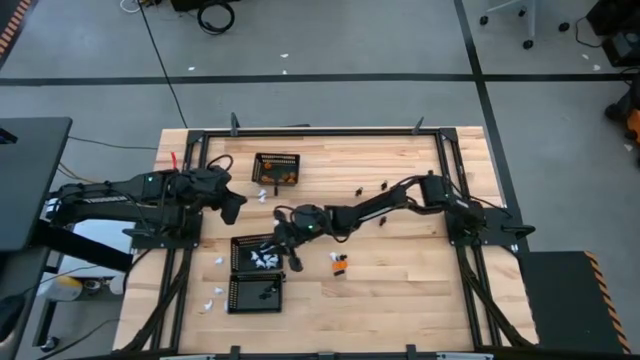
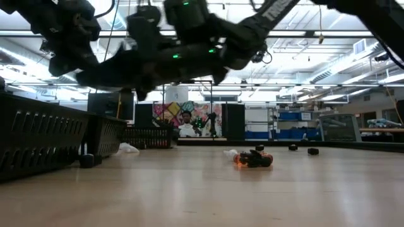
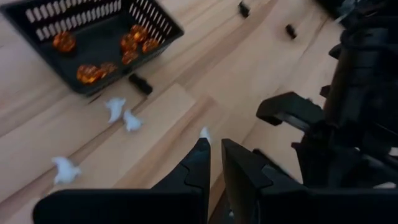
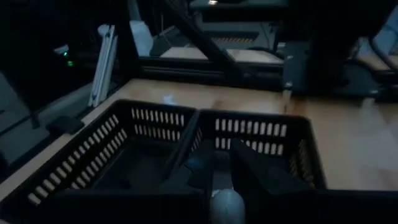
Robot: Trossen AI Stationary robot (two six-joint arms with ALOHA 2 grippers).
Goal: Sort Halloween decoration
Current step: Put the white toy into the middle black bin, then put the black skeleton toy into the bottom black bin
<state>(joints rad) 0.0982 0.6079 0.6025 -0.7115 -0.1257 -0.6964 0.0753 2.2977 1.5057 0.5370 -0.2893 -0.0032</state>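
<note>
Three black mesh baskets stand left of centre: the far one (image 1: 277,168) holds orange pieces (image 3: 130,45), the middle one (image 1: 257,254) white ones, the near one (image 1: 255,294) black ones. My right gripper (image 1: 284,243) reaches in from the right over the middle basket's right rim (image 4: 249,127), shut on a pale rounded piece (image 4: 227,203). My left gripper (image 3: 215,163) hangs shut and empty above the table between the far and middle baskets. Loose white pieces (image 3: 123,114) and a black piece (image 3: 140,83) lie by the far basket. My right gripper has a pale rounded piece (image 4: 227,203) pinched between its two fingers. The fingers point nearly level toward the table's left edge. The piece is lifted clear, above the baskets. Which part of it the fingers are on, I cannot tell.
An orange and black clump (image 1: 340,263) lies right of the middle basket. Small black pieces (image 1: 383,185) are scattered farther right. More white pieces (image 1: 217,297) lie left of the near baskets. Black frame rails (image 1: 445,160) run along the table's sides. A person (image 2: 186,124) is in the room behind.
</note>
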